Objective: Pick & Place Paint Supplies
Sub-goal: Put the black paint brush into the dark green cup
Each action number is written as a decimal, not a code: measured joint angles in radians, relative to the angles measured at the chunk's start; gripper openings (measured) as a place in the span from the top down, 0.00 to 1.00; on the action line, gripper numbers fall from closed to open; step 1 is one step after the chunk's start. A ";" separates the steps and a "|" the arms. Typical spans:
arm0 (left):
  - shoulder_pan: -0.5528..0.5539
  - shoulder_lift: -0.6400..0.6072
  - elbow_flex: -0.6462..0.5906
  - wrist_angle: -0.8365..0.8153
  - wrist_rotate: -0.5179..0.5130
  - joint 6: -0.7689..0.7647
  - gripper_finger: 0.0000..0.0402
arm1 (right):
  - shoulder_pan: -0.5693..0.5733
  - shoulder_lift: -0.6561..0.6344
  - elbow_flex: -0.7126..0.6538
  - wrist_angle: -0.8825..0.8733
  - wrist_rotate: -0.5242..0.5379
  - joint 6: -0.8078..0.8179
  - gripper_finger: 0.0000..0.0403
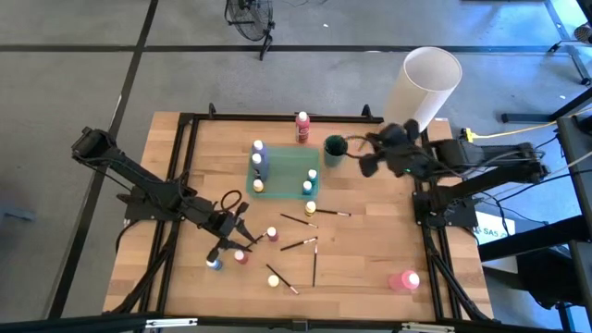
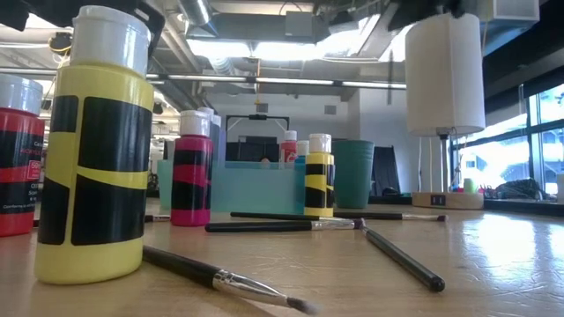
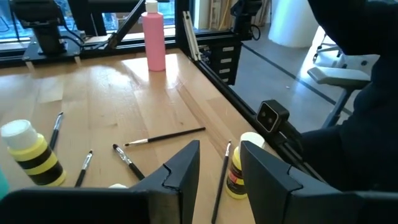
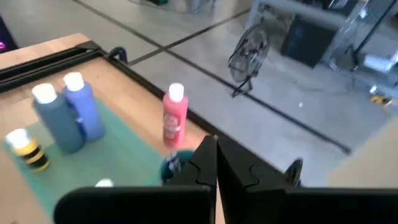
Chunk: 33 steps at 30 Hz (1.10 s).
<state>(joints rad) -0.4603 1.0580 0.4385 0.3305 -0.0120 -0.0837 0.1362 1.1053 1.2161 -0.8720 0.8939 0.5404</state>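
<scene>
Small white-capped paint bottles stand in and around a teal tray and on the bare wood; thin dark brushes lie scattered near the table's middle. My left gripper hovers open over the near-left part of the table, above a brush and beside a yellow bottle. My right gripper is shut, with nothing visible between its fingers, and sits just right of a dark green cup at the tray's far right corner.
A big white cylinder stands at the far right corner. A red bottle stands by the far edge, and a pink one near the near right corner. Black frame rails border the table. Bare wood lies between the brushes and the right rail.
</scene>
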 joint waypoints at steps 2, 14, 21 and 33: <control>0.000 0.000 0.000 0.001 -0.012 0.000 0.72 | 0.033 -0.034 -0.023 -0.046 0.004 0.056 1.00; 0.000 0.000 0.000 0.010 -0.048 -0.052 0.73 | 0.065 -0.092 -0.365 0.413 0.095 -0.069 1.00; 0.000 0.000 0.000 0.009 -0.067 -0.030 0.74 | -0.058 -0.091 -0.395 0.752 -0.080 -0.325 1.00; 0.000 0.000 0.000 0.009 -0.078 -0.034 0.74 | -0.291 -0.031 -0.396 0.873 -0.324 -0.403 1.00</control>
<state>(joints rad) -0.4603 1.0580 0.4385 0.3397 -0.0895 -0.1173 -0.1546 1.0745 0.8200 0.0010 0.5703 0.1375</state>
